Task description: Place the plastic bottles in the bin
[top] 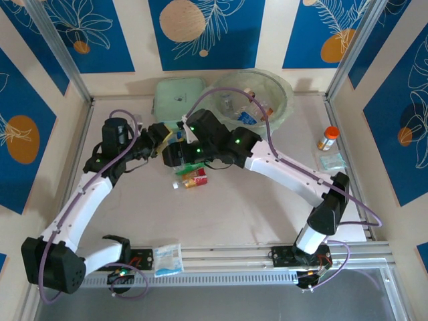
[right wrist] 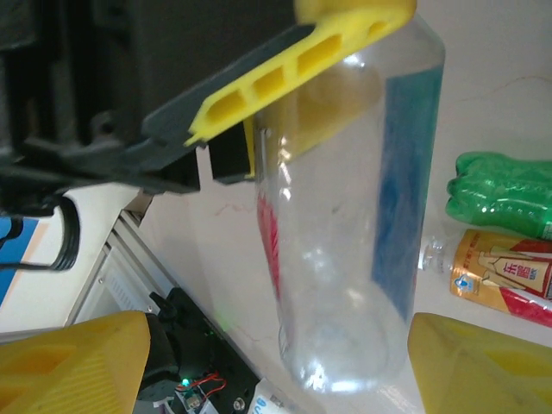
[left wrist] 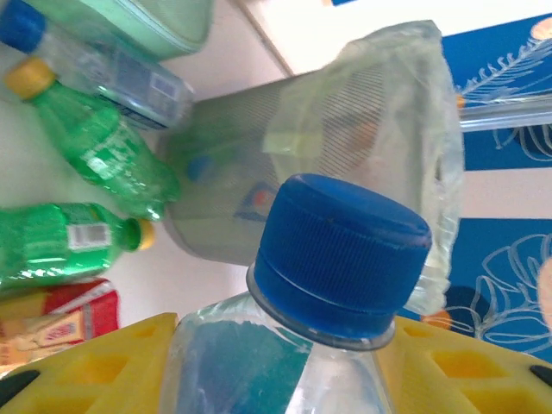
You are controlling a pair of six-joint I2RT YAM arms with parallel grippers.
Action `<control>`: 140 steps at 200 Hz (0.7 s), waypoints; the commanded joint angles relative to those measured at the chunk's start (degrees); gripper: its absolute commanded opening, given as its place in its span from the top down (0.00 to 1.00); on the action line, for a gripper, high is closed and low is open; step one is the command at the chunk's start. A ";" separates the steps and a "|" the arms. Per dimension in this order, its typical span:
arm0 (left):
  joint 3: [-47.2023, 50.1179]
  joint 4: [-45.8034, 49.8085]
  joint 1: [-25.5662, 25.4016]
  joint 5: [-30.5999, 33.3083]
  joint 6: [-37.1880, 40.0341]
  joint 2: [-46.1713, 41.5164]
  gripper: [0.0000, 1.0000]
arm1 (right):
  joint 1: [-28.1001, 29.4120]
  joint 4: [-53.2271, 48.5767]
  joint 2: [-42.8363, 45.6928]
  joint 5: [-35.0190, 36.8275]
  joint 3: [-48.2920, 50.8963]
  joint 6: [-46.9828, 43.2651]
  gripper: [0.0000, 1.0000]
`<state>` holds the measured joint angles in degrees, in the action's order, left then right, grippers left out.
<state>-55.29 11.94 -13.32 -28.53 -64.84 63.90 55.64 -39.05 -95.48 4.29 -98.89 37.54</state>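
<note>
The clear bottle [left wrist: 259,371] with the blue cap [left wrist: 341,254] hung above the tabletop [top: 234,214] near the bin [top: 284,100], pinched at its neck by my left jaws. My right jaws stood spread either side of its base. Green bottles [left wrist: 103,151] lay by the bin.

Blue leaf-print wall panels [top: 200,27], pale table [top: 234,214]

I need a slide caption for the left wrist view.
Left end effector grips a blue-capped bottle before the lined bin, two green bottles nearby.
</note>
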 commanded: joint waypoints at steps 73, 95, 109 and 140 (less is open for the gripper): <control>2.65 -15.02 -2.82 -8.49 -11.84 -0.18 0.49 | -1.29 -6.06 -2.52 7.13 -6.10 -2.29 0.24; 2.81 -18.15 -3.75 -9.60 -13.73 0.17 0.49 | -1.94 -6.16 -3.18 7.63 -7.07 -2.21 0.25; 2.82 -19.30 -4.29 -9.71 -14.26 0.17 0.50 | -2.57 -6.16 -3.37 7.52 -7.64 -2.11 0.28; 2.80 -18.99 -4.90 -9.79 -13.96 0.25 0.48 | -2.96 -5.91 -3.38 7.29 -8.31 -2.79 0.34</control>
<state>-52.53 -4.10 -17.52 -36.07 -77.84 64.14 53.43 -44.10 -98.48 10.55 -105.03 35.73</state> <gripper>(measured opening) 0.540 0.677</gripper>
